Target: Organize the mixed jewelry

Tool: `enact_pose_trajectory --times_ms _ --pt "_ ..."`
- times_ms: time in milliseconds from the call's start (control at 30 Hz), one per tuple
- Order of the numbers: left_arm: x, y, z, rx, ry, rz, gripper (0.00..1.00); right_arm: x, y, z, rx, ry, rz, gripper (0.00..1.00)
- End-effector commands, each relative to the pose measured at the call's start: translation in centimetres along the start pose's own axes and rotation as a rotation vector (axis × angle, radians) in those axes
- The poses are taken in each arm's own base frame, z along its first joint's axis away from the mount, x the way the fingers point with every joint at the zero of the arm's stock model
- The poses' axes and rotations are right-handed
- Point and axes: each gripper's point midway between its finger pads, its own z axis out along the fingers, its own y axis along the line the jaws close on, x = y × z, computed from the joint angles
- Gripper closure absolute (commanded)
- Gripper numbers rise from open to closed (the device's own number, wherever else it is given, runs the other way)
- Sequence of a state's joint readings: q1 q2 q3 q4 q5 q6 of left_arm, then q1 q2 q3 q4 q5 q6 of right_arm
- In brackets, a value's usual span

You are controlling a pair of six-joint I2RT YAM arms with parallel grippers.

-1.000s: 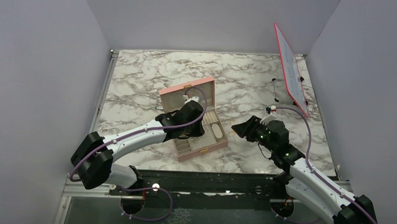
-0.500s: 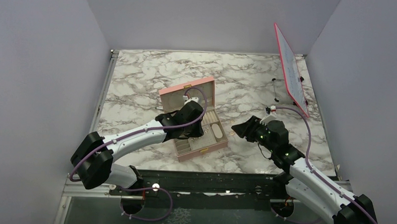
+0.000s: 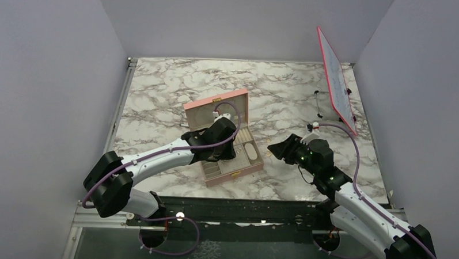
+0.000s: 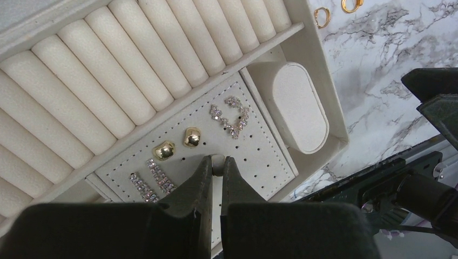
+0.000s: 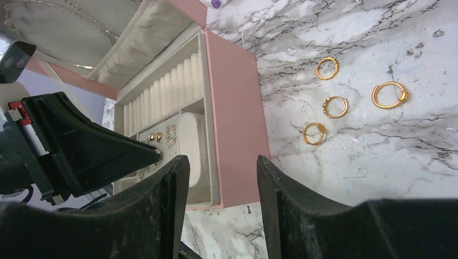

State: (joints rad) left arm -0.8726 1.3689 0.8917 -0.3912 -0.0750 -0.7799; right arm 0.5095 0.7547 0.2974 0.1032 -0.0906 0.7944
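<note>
The pink jewelry box (image 3: 235, 174) stands open in the middle of the marble table. My left gripper (image 3: 231, 156) is down inside it, over the perforated earring panel (image 4: 259, 148). Its jaws are shut on a small pale round earring (image 4: 217, 164). Two gold studs (image 4: 163, 149) and rhinestone pieces (image 4: 231, 116) sit on the panel. My right gripper (image 5: 222, 178) is open and empty, low over the marble beside the box's pink wall (image 5: 235, 118). Several gold rings (image 5: 335, 106) lie loose on the marble to its right.
The box has rows of cream ring rolls (image 4: 135, 70) and an oval cushion (image 4: 298, 108). Its lid (image 3: 215, 106) stands up at the back. A pink-framed board (image 3: 335, 81) leans at the back right. Two gold rings (image 4: 322, 16) lie just outside the box.
My left wrist has barely moved. The right arm has not moved.
</note>
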Motion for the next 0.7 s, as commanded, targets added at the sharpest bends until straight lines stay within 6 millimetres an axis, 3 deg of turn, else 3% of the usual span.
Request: enact_pose_trajectory --times_ms 0,167,433,667 --pt "-0.4 -0.7 0.3 0.018 -0.008 0.011 0.95 0.1 -0.2 0.1 0.007 0.001 -0.002 0.46" --pt "-0.2 -0.5 0.5 0.014 0.001 0.013 0.93 0.1 -0.2 0.0 0.009 0.000 -0.003 0.47" --pt "-0.4 -1.0 -0.4 0.033 -0.006 0.003 0.77 0.1 -0.2 0.1 0.006 -0.001 -0.004 0.47" --pt "-0.5 -1.3 -0.8 0.043 -0.002 0.006 0.77 0.0 -0.1 0.0 0.003 -0.002 -0.001 0.47"
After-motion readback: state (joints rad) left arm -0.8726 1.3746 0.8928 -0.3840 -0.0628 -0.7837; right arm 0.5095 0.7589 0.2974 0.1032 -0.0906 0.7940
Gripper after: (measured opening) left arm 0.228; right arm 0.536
